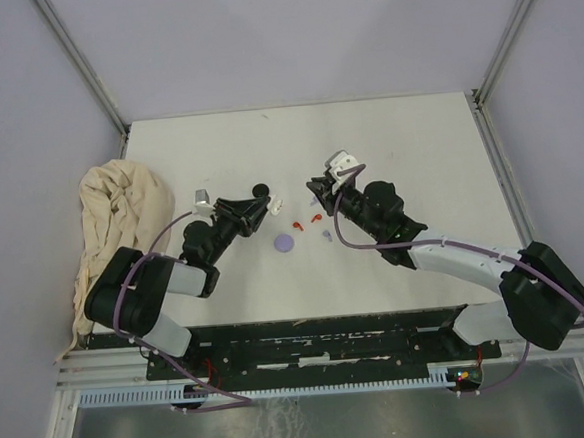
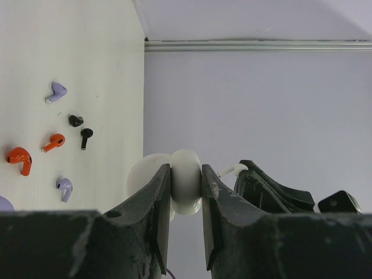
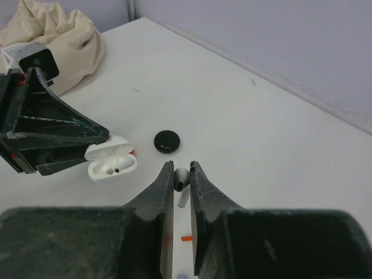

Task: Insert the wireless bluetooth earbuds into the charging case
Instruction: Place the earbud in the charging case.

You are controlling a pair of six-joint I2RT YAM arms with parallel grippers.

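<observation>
right wrist: right gripper (image 3: pixel 182 167) pinched a white earbud (image 3: pixel 183 196), left gripper (image 2: pixel 186 174) clamped the charging case (image 3: pixel 111 164); misaligned, the bud could jam.

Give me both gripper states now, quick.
Left gripper: closed on the open white charging case.
Right gripper: closed on a white earbud.
</observation>
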